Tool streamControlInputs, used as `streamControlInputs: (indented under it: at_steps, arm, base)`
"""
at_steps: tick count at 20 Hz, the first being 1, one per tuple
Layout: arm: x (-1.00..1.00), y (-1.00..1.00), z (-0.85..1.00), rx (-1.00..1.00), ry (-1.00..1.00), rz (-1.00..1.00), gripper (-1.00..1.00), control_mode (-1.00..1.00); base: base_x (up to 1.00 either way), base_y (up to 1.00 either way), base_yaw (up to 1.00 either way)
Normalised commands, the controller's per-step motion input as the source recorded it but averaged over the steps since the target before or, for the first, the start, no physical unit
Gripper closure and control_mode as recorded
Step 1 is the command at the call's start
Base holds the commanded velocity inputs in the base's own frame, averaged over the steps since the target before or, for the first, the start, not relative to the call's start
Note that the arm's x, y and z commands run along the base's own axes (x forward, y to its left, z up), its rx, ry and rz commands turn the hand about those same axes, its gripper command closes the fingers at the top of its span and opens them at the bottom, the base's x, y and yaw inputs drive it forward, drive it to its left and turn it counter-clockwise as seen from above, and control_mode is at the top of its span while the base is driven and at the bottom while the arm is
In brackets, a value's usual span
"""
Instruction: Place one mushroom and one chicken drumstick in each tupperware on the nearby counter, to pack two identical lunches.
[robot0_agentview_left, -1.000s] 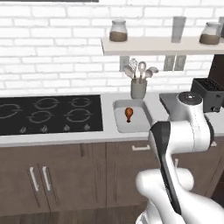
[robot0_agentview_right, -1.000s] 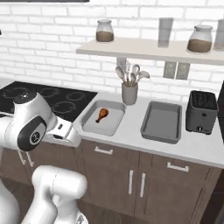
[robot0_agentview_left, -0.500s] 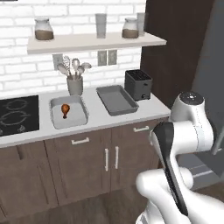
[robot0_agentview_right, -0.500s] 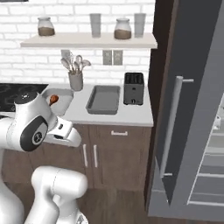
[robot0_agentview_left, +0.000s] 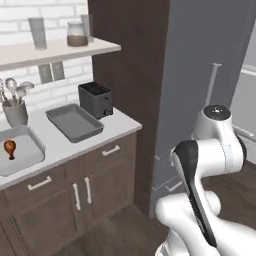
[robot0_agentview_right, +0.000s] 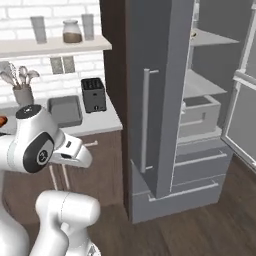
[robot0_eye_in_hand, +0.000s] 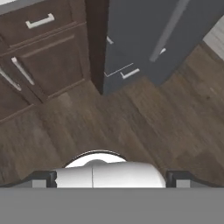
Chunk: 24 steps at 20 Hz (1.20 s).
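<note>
Orange-brown chicken drumstick, one piece, lies in the light grey tupperware at the far left of the counter in the left base view; the bulbous end points up, the bone tip down. Behind that tub stands a grey utensil holder with spoons, close to the white brick wall. To the right, the darker grey tupperware sits on the same counter, well apart from the drumstick. Just beside its far right corner stands the black toaster; in the right base view these two appear side by side, tub to the left, toaster to the right. Above them a pale wall shelf carries a tumbler and a jar with brown contents. Dark brown cabinets with silver bar handles run under the worktop.

Right of the counter rises a tall grey fridge; in the right base view its door stands open, showing shelves and a drawer bin.

Gripper: the two dark fingertips sit at the outer edges of the hand view, spread wide with nothing between them, aimed at the wooden floor before the cabinets and fridge base.
</note>
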Motion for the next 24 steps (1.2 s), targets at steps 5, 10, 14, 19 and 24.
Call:
streamControlInputs:
  at_steps: [5, 10, 14, 19, 24]
  arm:
    - [0.0, 0.0, 0.0, 0.0, 0.0, 0.0, -1.0, 1.0]
    - [0.0, 0.0, 0.0, 0.0, 0.0, 0.0, -1.0, 1.0]
    - [0.0, 0.0, 0.0, 0.0, 0.0, 0.0, -1.0, 1.0]
    - [0.0, 0.0, 0.0, 0.0, 0.0, 0.0, -1.0, 1.0]
    - [0.0, 0.0, 0.0, 0.0, 0.0, 0.0, -1.0, 1.0]
  base:
    - [0.02, -0.37, -0.63]
    - [0.22, -0.4, -0.65]
    - [0.22, -0.5, -0.64]
    - [0.18, -0.64, -0.61]
    - [0.42, -0.68, -0.41]
